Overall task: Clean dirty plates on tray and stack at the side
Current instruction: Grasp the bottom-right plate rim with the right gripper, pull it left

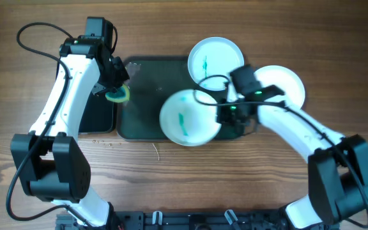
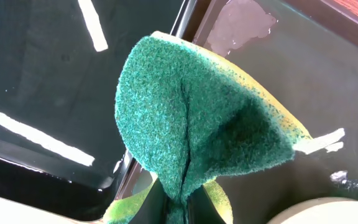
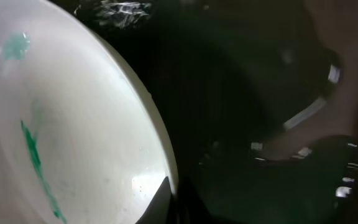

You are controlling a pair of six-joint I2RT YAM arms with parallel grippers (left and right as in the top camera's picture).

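Item one, the tray (image 1: 147, 82): we record it dark and shallow, at the middle of the wooden counter (image 1: 171, 185), its long side running left to right. Item two, the front plate (image 1: 184, 120): pale-tinted with a teal streak down its face, held over the tray's near side and overhanging the near rim; the right wrist view shows the same streak (image 3: 36, 162) and a dab near the rim. Item three, the far plate (image 1: 214, 59): white with a small teal mark, sitting over the tray's far right corner and overhanging the far edge. Item four, the right plate (image 1: 285, 84): white, just beside the tray's right end on the counter, partly covered by the right arm; we cannot tell whether it touches the tray. Item five, the right end effector (image 1: 226, 115): fingers closed together on the front plate's right-hand rim, seen pinching its edge (image 3: 168, 200) in the wrist view. Item six, the left end effector (image 1: 114, 88): clamped on a sponge (image 1: 117, 95), which hangs over the tray's left edge, well apart from all three plates. The left wrist view shows the sponge (image 2: 191, 118) folded, green scouring face outward, yellow backing at its edges. Item seven, a black bin (image 1: 101, 116): just left of the tray, partly under the left arm.
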